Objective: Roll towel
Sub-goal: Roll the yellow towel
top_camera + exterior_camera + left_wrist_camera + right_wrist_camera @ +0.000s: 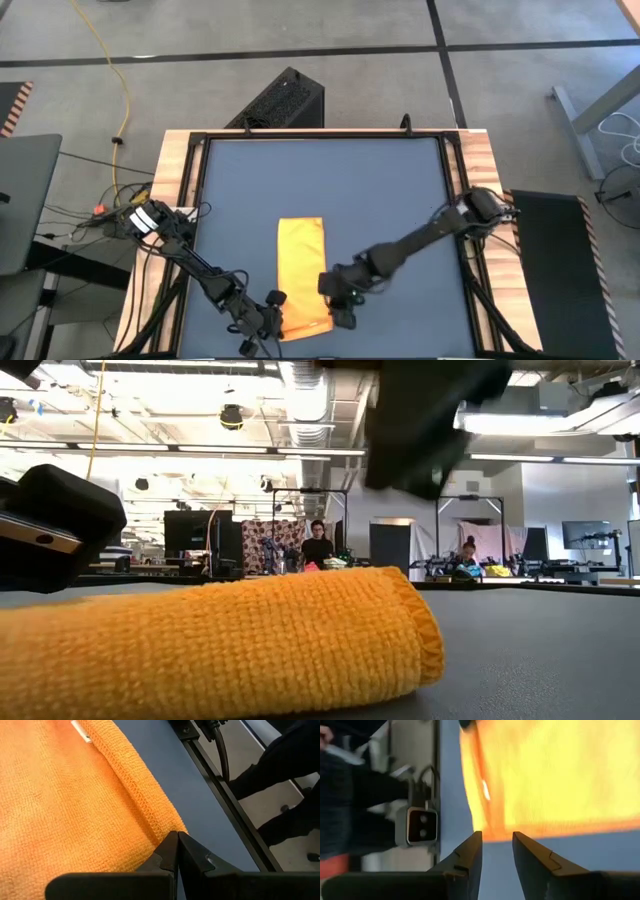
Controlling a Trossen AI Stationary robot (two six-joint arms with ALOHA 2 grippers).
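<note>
The towel point(302, 273) lies as a narrow strip on the dark bench point(380, 190). The left hand point(176, 851), fingers together, sits at its near left corner. The right hand point(496, 851), fingers slightly apart, hovers beside its right edge.

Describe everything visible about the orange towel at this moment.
The towel is a bright yellow-orange cloth of looped, terry-like weave with a stitched hem, folded into a narrow strip on the table's near half. Its near end looks thickened, as if a fold or roll has begun. The left pincer, shut, sits at its near corner; the right pincer, slightly open, is at its edge.
</note>
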